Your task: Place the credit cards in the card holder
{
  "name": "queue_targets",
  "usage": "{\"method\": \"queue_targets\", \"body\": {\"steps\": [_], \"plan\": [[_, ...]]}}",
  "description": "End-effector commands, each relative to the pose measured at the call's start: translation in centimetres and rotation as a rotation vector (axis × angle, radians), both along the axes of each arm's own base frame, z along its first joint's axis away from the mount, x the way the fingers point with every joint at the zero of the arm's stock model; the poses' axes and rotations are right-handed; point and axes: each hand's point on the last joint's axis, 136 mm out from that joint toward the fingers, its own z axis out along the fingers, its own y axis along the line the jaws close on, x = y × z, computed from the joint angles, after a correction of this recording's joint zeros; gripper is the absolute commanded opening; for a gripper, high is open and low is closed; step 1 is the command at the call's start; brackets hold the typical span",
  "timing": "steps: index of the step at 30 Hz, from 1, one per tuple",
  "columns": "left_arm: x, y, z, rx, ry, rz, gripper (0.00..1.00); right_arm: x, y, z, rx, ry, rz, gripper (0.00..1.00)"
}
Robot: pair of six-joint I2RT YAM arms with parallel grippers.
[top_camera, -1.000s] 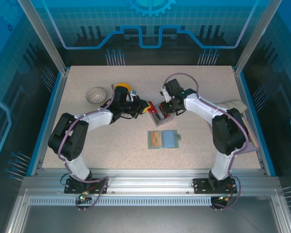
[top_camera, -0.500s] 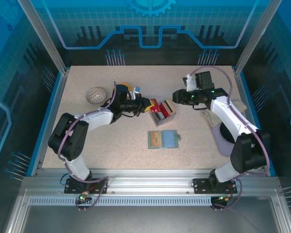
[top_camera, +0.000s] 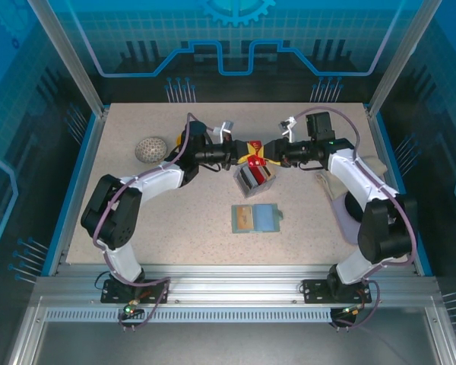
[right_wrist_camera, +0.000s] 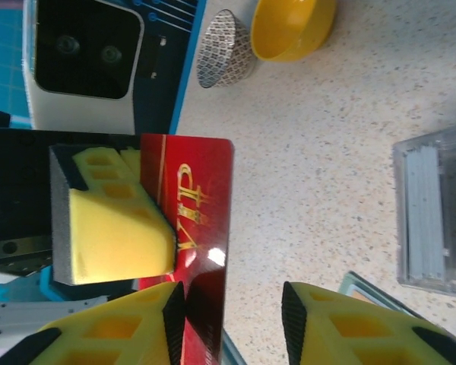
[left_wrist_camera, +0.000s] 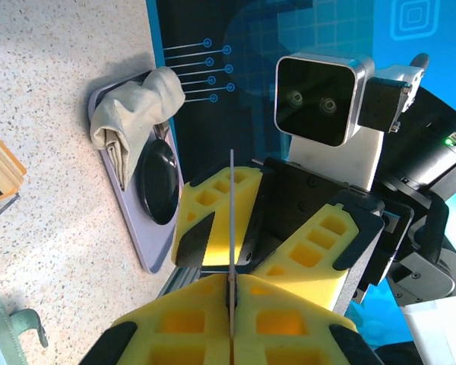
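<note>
My left gripper [top_camera: 242, 150] clenched on red glossy plastic credit card [right_wrist_camera: 205, 190], holding it up off speckled table [top_camera: 175, 220], far-centre, flat face offered for handover. My right gripper [right_wrist_camera: 232, 300] parted, fingers either side of card's free end, not yet pinching. Nearer, mid-table: grey-green folding card holder [top_camera: 266, 218] lying open, pockets up for insertion. More cards stand in clear plastic box [top_camera: 254, 180].

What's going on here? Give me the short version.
The left claw is shut on a red credit card, held up above the table. The right claw faces it, open at the card's free end, not clamped. The card holder lies open on the table nearer the arms, a clear box of cards just beyond it.
</note>
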Motion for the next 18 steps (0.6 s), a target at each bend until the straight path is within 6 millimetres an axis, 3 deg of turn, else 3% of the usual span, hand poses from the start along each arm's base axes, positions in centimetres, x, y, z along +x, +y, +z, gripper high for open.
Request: {"method": "queue_targets", "body": {"steps": [1,12,15,18], "plan": [[-0.2,-0.7,2.0,-0.047,-0.050,-0.051,0.08,0.0,0.3,1.1,0.088,0.020,0.040,0.34],[-0.7,-1.0,1.8,-0.063,-0.033,-0.091,0.08,0.2,-0.5,1.8,0.142,0.023,0.052,0.09],[-0.7,-0.9,1.1,-0.038,-0.019,-0.084,0.17,-0.1,-0.8,1.9,0.140,0.019,0.053,0.03],[-0.6,-0.5,0.0,0.015,0.008,-0.054,0.35,-0.3,-1.2,1.7,0.115,0.017,0.030,0.00]]}}
